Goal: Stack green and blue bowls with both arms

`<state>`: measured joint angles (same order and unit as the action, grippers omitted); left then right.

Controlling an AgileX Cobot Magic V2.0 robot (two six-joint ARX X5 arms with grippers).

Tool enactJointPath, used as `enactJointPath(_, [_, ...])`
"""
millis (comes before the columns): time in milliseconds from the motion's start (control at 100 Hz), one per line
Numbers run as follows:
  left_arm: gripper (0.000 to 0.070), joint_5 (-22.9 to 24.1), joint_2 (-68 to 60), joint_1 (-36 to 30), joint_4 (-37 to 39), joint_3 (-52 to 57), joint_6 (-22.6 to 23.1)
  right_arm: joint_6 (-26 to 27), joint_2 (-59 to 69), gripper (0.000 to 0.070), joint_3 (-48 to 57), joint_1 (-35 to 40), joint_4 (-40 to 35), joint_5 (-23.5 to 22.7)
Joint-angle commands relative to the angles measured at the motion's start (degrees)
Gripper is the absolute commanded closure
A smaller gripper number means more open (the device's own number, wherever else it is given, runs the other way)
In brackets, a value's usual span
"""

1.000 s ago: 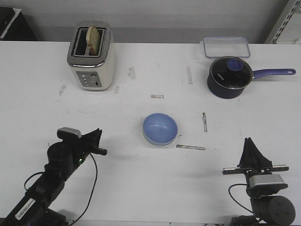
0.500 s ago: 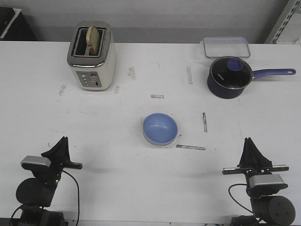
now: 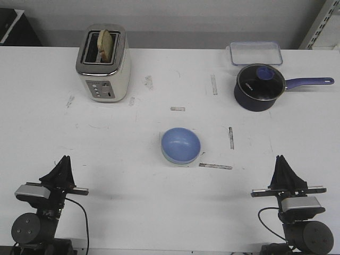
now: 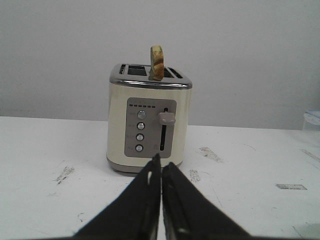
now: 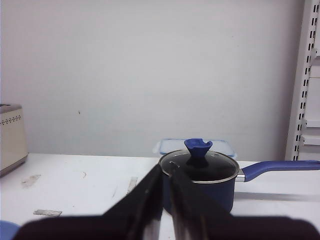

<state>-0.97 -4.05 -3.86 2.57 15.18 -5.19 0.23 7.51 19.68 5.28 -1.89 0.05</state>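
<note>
The periwinkle blue bowl (image 3: 180, 144) sits mid-table; a pale mint green rim (image 3: 179, 162) shows just under its near edge, so the blue bowl appears to rest in the green bowl. A sliver of the blue bowl shows in the right wrist view (image 5: 7, 231). My left gripper (image 3: 64, 159) is shut and empty at the near left, far from the bowls; in the left wrist view (image 4: 161, 161) it points at the toaster. My right gripper (image 3: 281, 159) is shut and empty at the near right; in the right wrist view (image 5: 167, 172) it points at the saucepan.
A cream toaster (image 3: 103, 64) with a slice of toast stands at the back left. A dark lidded saucepan (image 3: 258, 86) with a blue handle and a clear lidded container (image 3: 256, 52) stand at the back right. Tape strips mark the table.
My left arm has drawn back from the table's middle left to the near left corner and turned its shut gripper to face forward. The right arm and the bowls have not moved.
</note>
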Motion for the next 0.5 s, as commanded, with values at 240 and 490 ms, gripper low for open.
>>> enactJointPath(240, [0.0698, 1.4, 0.1, 0.1, -5.4, -0.5, 6.2, -0.3, 0.0, 0.0686, 0.2, 0.1, 0.6, 0.0])
enactJointPath(490, [0.0698, 2.6, 2.2, 0.1, 3.2, -6.5, 6.2, -0.3, 0.0, 0.0686, 0.2, 0.1, 0.6, 0.0])
